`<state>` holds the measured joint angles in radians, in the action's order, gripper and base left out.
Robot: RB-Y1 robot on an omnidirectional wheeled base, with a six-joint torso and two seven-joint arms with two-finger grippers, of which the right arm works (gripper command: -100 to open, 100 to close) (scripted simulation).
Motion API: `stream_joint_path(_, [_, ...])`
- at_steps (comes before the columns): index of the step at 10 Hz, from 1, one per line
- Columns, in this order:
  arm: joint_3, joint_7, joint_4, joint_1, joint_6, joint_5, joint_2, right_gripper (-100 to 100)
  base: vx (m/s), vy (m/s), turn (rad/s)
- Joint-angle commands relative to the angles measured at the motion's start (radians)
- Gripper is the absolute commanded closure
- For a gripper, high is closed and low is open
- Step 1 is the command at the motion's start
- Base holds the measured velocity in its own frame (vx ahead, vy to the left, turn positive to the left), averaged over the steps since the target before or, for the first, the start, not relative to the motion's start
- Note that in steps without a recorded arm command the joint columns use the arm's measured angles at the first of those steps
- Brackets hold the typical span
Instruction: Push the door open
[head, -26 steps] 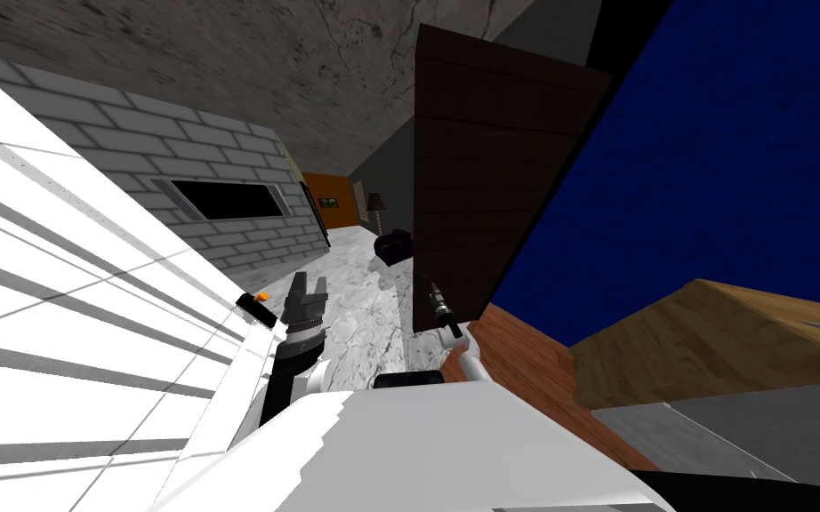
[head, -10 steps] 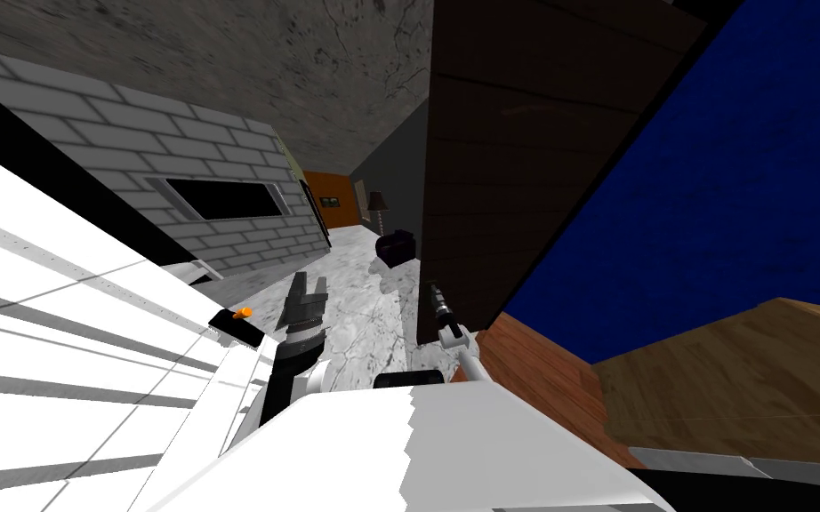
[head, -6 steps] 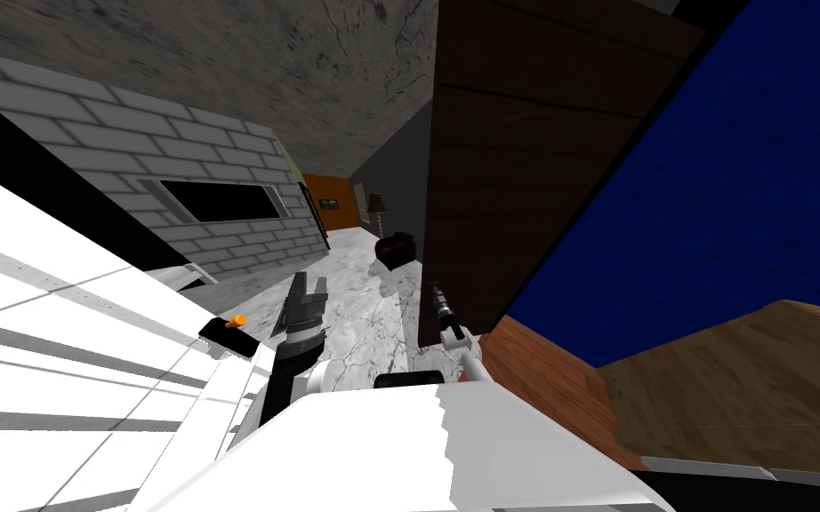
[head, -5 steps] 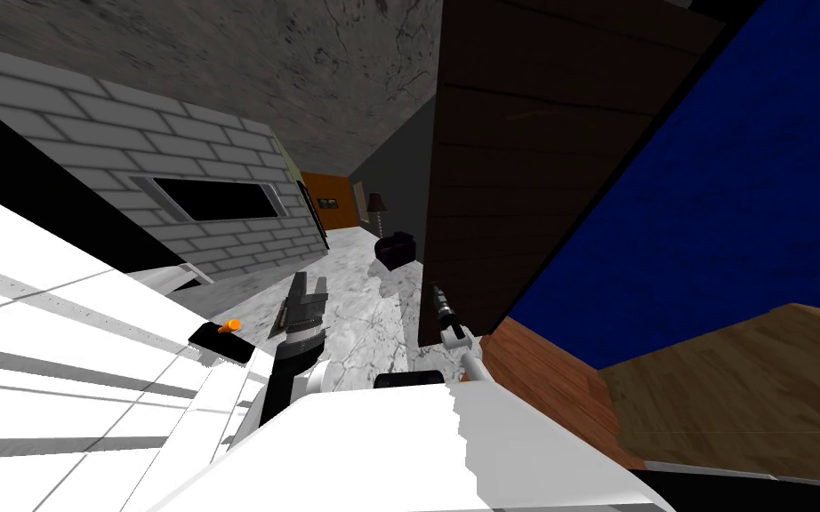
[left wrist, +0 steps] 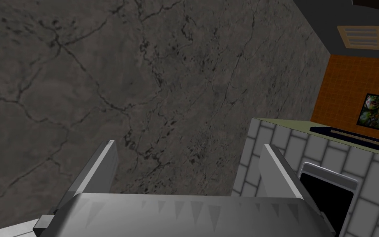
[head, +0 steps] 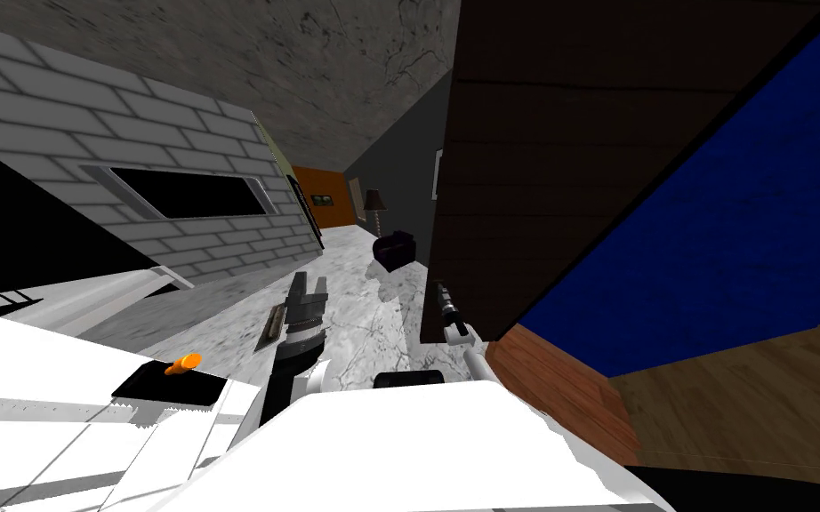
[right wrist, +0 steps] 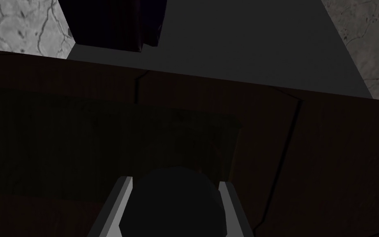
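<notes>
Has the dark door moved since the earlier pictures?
Yes. The door swung rightwards, away from the dark armchair beyond: its edge reached the armchair before, now a gap shows.

Left arm held forward, well to the left of the door. Left gripper pointing ahead, fingers spread wide apart, holding nothing. Right arm reaching forward, with the right gripper at the door's near edge, its thin fingers pressed to the sides of a dark round shape on the door.
</notes>
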<state>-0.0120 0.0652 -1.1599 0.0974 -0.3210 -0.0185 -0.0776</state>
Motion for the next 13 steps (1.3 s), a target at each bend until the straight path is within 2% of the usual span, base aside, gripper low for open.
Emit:
stream_joint_path(1, [0.034,-0.008,-0.014,-0.005,0.008,0.004,-0.008,100,0.172,0.115,-0.044])
stream_joint_path(6, [0.078,-0.017,-0.007,0.001,0.009,0.011,-0.012,100,0.118,0.085,-0.064])
stream_joint_path(13, [0.169,-0.035,0.009,0.014,0.013,0.027,-0.006,100,0.170,0.109,-0.086])
